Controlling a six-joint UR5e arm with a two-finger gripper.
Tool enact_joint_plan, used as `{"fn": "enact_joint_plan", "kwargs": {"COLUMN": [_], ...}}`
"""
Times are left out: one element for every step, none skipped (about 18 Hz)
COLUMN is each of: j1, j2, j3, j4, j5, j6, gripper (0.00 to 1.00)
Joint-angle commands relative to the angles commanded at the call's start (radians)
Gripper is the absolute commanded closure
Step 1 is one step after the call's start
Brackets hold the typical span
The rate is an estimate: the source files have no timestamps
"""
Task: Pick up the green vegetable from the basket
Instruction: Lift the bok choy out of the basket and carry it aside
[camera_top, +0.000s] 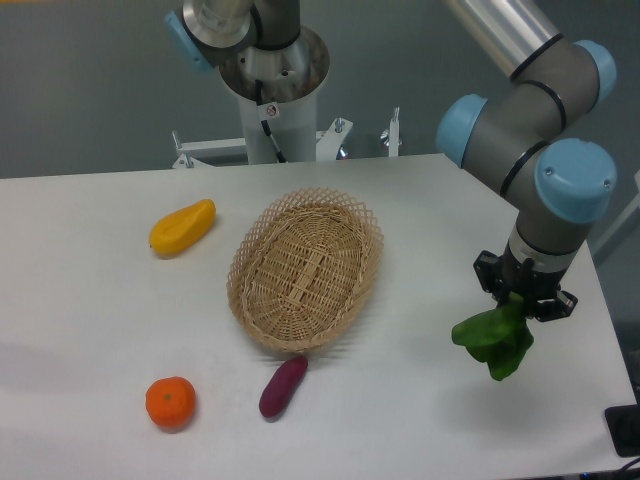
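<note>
I start with the big white table (90, 330), which holds everything. The next biggest thing is the basket (305, 270), a light tan woven oval near the middle of the table, and I can see nothing lying inside it. Off to the right my arm hangs over the table, well apart from the basket. At its end the gripper (522, 300) is closed on the green vegetable (495, 342), which hangs below it, up off the table. So I think the picking up is already done. The leaves droop down and fold a bit, so I think the vegetable is soft and very light, like a cloth or foam toy. It should not break. The leaves look floppy, so I would not trust them for a hold, since they could slide or bend out of the fingers. I cannot see the pale stalk end here, since it seems tucked up by the fingers, and I think that firmer end is the best place to hold it. Smaller things lie on the table too: a yellow fruit (183, 227) to the left of the basket, a purple vegetable (283, 387) just in front of it, and an orange (170, 402) near the front left.
</note>
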Motion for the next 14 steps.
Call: {"fn": "enact_joint_plan", "kwargs": {"j1": [0.000, 0.000, 0.000, 0.000, 0.000, -0.002, -0.002, -0.002, -0.002, -0.002, -0.002, -0.002, -0.002, -0.002], "j2": [0.000, 0.000, 0.000, 0.000, 0.000, -0.002, -0.002, -0.003, -0.003, -0.003, -0.003, -0.003, -0.003, -0.003], "j3": [0.000, 0.000, 0.000, 0.000, 0.002, 0.002, 0.003, 0.005, 0.005, 0.006, 0.006, 0.006, 0.006, 0.006], "j4": [-0.002, -0.003, -0.011, -0.012, -0.014, -0.012, -0.012, -0.012, -0.014, -0.014, -0.012, -0.012, -0.012, -0.012], "j5": [0.000, 0.000, 0.002, 0.002, 0.002, 0.002, 0.002, 0.002, 0.002, 0.002, 0.002, 0.002, 0.002, 0.002], "j6": [0.000, 0.000, 0.002, 0.000, 0.002, 0.000, 0.000, 0.000, 0.000, 0.000, 0.000, 0.000, 0.000, 0.000], "gripper": [0.73, 0.73, 0.72, 0.72, 0.72, 0.72, 0.72, 0.72, 0.72, 0.72, 0.72, 0.72, 0.72, 0.72]}}
